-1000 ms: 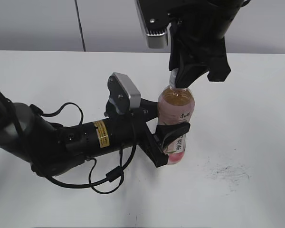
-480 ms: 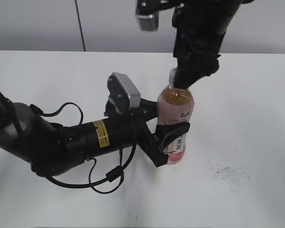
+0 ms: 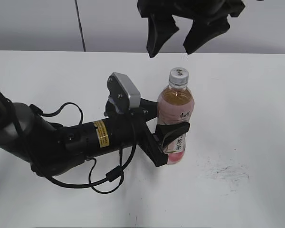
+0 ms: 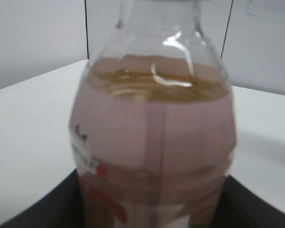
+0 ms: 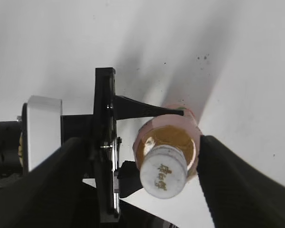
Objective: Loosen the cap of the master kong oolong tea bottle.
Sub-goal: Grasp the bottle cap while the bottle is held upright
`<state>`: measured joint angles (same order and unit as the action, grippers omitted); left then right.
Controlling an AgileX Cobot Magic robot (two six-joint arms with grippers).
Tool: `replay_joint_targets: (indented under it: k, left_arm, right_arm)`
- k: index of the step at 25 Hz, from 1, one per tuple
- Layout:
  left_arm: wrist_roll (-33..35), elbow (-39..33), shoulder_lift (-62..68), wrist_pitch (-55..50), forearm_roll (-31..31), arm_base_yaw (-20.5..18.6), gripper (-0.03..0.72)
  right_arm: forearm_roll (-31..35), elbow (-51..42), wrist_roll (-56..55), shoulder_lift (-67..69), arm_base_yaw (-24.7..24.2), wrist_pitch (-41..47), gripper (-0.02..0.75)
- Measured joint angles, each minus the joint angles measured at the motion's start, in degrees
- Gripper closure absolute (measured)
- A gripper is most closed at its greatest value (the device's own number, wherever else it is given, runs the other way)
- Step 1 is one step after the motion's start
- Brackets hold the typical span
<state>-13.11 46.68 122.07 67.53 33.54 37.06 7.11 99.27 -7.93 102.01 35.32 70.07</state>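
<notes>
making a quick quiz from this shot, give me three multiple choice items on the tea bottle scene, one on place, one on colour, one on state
1. Where is the right gripper?
A. above the cap, clear of it
B. clamped on the cap
C. resting on the table

2. What colour is the cap?
A. green
B. white
C. red

3. How is the master kong oolong tea bottle held?
A. lying loose on the table
B. upright in the shut left gripper
C. hanging from the right gripper

Answers: 1 A, its open fingers hang above the cap with a gap. 2 B, the cap's top shows white. 3 B, the left fingers wrap the label.
</notes>
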Motion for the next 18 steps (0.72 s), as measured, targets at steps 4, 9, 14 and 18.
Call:
replay_joint_targets:
  k: [4, 9, 14, 18]
  left_arm:
    - [0.0, 0.0, 0.0, 0.0, 0.0, 0.0, 0.293]
    - [0.0, 0.0, 0.0, 0.0, 0.0, 0.0, 0.293]
    - [0.0, 0.0, 0.0, 0.0, 0.0, 0.0, 0.293]
    - [0.0, 0.0, 0.0, 0.0, 0.0, 0.0, 0.293]
  right_arm:
    - [0.07, -3.23, -1.47, 0.0, 0.0, 0.0, 0.174]
    - [0.15, -5.57, -1.71, 0.0, 0.0, 0.0, 0.178]
    - [-0.48, -5.91, -1.81, 0.0, 0.0, 0.0, 0.313]
    - [-1.37, -5.91, -0.6, 0.0, 0.0, 0.0, 0.47]
